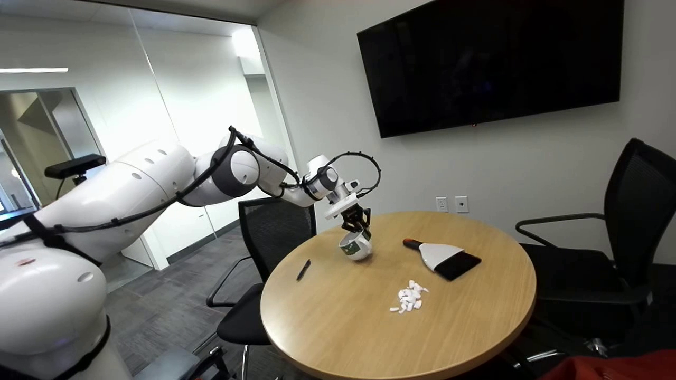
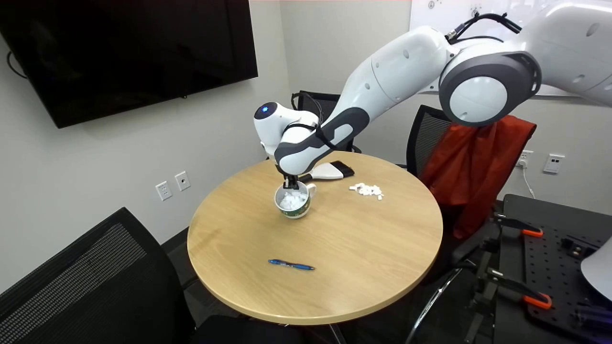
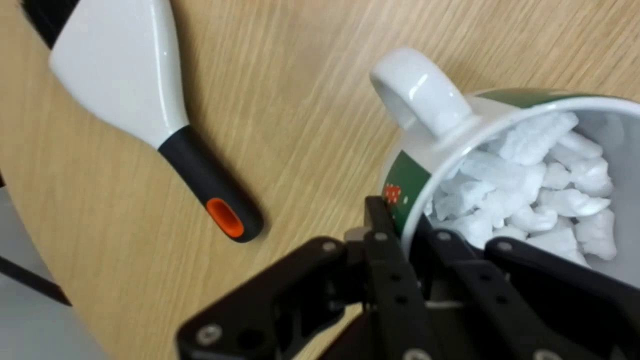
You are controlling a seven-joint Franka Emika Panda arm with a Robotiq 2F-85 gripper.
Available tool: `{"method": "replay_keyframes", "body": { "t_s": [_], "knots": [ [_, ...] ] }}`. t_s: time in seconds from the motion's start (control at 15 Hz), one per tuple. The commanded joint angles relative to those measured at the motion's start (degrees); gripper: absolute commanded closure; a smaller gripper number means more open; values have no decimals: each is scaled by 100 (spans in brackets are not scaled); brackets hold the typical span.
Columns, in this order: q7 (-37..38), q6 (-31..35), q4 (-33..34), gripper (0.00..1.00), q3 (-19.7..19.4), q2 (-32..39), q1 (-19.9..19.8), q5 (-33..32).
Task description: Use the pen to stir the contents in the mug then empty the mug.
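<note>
The white mug with a green pattern (image 1: 355, 246) is tilted near the far side of the round table in both exterior views (image 2: 292, 210). My gripper (image 3: 404, 222) is shut on its wall near the handle, one finger inside and one outside. I cannot tell if the mug's base touches the table. White chunks (image 3: 520, 190) lie inside the mug, and they also show in an exterior view (image 2: 291, 200). More white bits lie in a loose pile on the table in both exterior views (image 1: 409, 297) (image 2: 367, 190). The pen (image 2: 290, 264) lies on the table, apart from the gripper, also here (image 1: 303, 269).
A white scraper-like brush with a black and orange handle (image 3: 125, 65) lies beside the mug, also in both exterior views (image 1: 441, 256) (image 2: 327, 171). The round wooden table (image 1: 338, 327) has black chairs around it. A red jacket (image 2: 483, 157) hangs on a chair.
</note>
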Motion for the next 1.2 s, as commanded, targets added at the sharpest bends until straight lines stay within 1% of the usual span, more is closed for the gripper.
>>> {"method": "replay_keyframes", "body": {
  "t_s": [0.0,0.33,0.53,0.67,0.8,1.13],
  "knots": [
    [505,-86,-395,97,-407,-322,382,-521],
    [1242,-115,-618,97,-920,-315,825,-1219],
    [1807,-215,-761,97,-1298,-292,1143,-1752],
    [2183,-370,-825,97,-1469,-251,1332,-2180],
    [2538,-643,-903,97,-1566,-229,1506,-2637],
    [3139,-1856,-904,97,-1414,-122,1725,-3708]
  ]
}}
